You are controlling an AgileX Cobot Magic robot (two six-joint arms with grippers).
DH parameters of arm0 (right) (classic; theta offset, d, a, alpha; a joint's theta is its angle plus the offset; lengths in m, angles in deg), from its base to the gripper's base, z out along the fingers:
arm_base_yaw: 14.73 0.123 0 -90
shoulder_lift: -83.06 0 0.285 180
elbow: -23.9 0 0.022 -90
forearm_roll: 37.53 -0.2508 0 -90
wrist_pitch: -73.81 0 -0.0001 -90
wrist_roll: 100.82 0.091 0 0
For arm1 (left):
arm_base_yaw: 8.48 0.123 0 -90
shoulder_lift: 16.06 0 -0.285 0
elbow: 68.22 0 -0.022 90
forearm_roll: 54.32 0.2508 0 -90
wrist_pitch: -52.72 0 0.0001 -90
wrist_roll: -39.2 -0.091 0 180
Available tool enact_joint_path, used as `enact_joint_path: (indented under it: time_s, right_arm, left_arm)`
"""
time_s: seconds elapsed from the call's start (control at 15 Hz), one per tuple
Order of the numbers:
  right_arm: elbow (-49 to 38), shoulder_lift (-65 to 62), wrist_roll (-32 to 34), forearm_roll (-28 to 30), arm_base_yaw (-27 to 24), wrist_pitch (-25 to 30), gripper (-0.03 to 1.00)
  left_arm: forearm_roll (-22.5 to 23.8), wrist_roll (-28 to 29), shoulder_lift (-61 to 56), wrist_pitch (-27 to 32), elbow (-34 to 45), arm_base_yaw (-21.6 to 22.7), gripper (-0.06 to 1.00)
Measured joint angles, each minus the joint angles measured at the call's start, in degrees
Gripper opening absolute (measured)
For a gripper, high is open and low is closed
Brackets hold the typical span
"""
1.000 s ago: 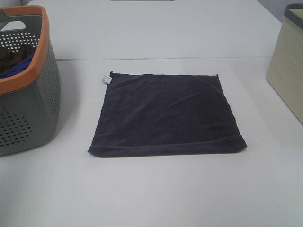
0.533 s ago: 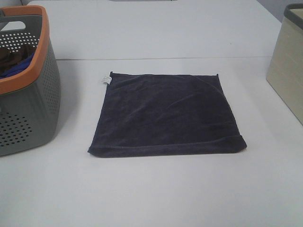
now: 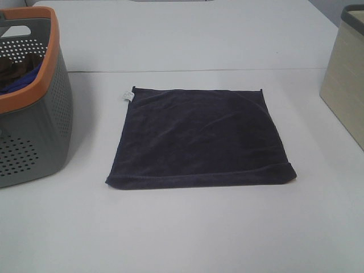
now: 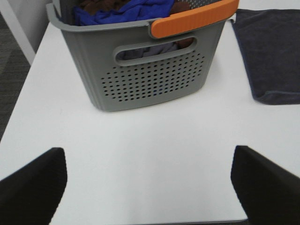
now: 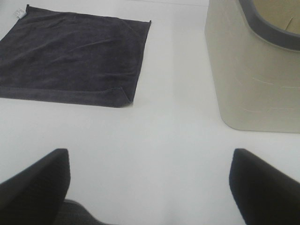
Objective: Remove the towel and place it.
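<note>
The dark navy-purple towel lies flat and spread out on the white table, with its small white tag at the far left corner. It also shows in the left wrist view and in the right wrist view. Neither gripper shows in the exterior high view. My left gripper is open and empty over bare table in front of the grey basket. My right gripper is open and empty, set back from the towel's near right corner.
A grey perforated basket with an orange rim stands at the left and holds a bright blue cloth and a brown cloth. A beige bin with a grey rim stands at the right, also in the right wrist view.
</note>
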Motion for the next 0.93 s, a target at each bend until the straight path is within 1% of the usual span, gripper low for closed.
enact_joint_path:
  time_s: [0.13,0.2,0.53,0.73,0.93]
  right_arm:
    - [-0.57,0.00,-0.17,-0.17,0.00,-1.03,0.82]
    - [-0.69,0.00,-0.17,-0.17,0.00,-1.09,0.82]
    - [-0.74,0.00,-0.17,-0.17,0.00,-1.20,0.82]
    - [-0.74,0.00,-0.17,-0.11,0.00,-1.20,0.82]
    - [-0.74,0.00,-0.17,-0.06,0.00,-1.26,0.82]
  left_arm:
    - [-2.41,-2.41,0.00,-4.01,1.60,0.00,0.89]
    - [-3.04,-2.69,0.00,-4.58,2.12,0.00,0.89]
    - [-4.01,-2.52,0.00,-4.70,2.12,0.06,0.89]
    - [-4.18,-2.52,0.00,-4.76,2.12,3.38,0.89]
    - [-4.41,-2.52,0.00,-4.76,2.12,3.90,0.89]
